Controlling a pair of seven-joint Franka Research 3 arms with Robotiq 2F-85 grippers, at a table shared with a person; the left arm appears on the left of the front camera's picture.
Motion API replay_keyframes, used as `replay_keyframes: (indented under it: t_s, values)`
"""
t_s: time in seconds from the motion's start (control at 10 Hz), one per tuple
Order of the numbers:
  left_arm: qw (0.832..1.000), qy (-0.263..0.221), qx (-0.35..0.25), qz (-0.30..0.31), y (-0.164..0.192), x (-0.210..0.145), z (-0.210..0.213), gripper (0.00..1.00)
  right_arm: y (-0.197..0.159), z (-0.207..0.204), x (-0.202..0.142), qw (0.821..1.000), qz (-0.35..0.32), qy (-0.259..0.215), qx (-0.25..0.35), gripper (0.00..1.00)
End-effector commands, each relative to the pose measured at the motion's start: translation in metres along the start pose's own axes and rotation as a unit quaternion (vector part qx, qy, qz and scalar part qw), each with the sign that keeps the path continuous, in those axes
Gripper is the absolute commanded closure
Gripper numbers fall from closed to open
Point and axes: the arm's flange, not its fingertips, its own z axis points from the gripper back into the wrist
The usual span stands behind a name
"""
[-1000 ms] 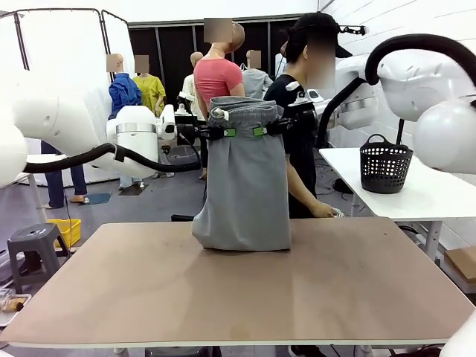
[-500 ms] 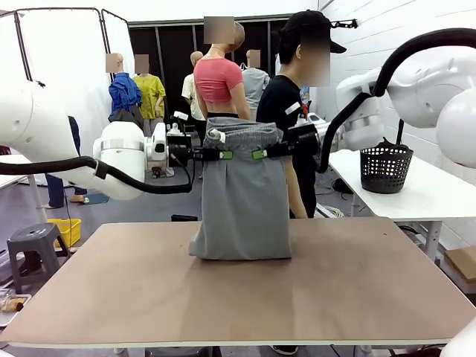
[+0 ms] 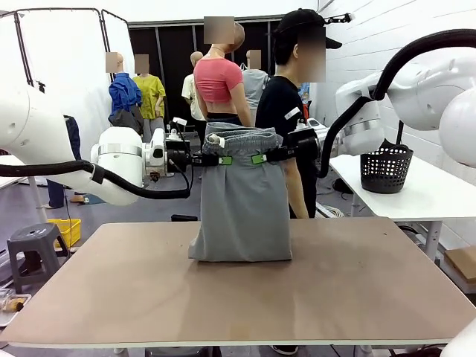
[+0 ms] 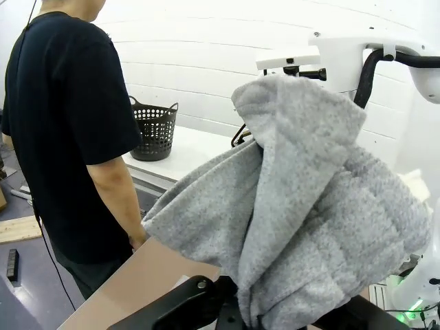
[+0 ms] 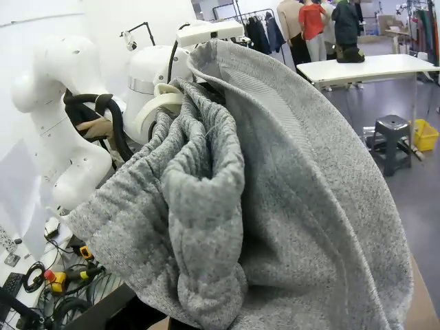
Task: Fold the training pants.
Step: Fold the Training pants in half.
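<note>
Two grippers, one pair of training pants [image 3: 241, 197], so here's how they sit. In the front view the pants hang upright between the arms, waistband at the top, bottom edge bunched on the table [image 3: 357, 290] near its far middle. The left gripper [image 3: 221, 160] comes in from picture left and is clamped on the waistband's left end; the right gripper [image 3: 260, 158] comes in from the other side and is clamped on the right end. Both sit level with each other, just under the gathered elastic, and the fabric stretches flat between them.

From the left wrist, grey jersey [image 4: 302, 206] drapes right over that gripper's fingers, so the pads are mostly buried, though the cloth is clearly pinched there. Same story from the right wrist: the ribbed waistband [image 5: 206, 206] bulges up over the fingers.

Writing or logos: none I can read on the pants. A small white bit shows at the waistband's left corner, maybe a tag, too small to tell.

One person [image 3: 286, 111] in a black tee stands behind the pants at the far edge. One black basket [image 3: 385, 165] sits on the side table to the right.
</note>
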Motion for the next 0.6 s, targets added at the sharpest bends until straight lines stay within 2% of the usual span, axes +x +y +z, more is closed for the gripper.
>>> replay_keyframes:
  t_s: [0.0, 0.1, 0.3, 0.5]
  values:
    - [1.0, -0.002, 0.003, -0.004, 0.003, 0.005, -0.001, 1.0, 0.0, 0.0, 0.0, 1.0, 0.0, 0.0, 0.0, 1.0]
    - [1.0, 0.0, 0.0, 0.0, 0.0, 0.0, 0.0, 1.0, 0.005, -0.001, -0.011, 1.0, -0.01, -0.005, 0.008, 1.0]
    - [0.996, 0.001, 0.003, 0.085, -0.021, -0.033, 0.017, 1.0, 0.018, -0.004, -0.048, 0.997, -0.068, -0.023, 0.024, 1.0]
    - [0.985, 0.012, 0.003, 0.169, -0.035, -0.062, 0.036, 1.0, 0.027, -0.008, -0.081, 0.992, -0.122, -0.035, 0.023, 1.0]
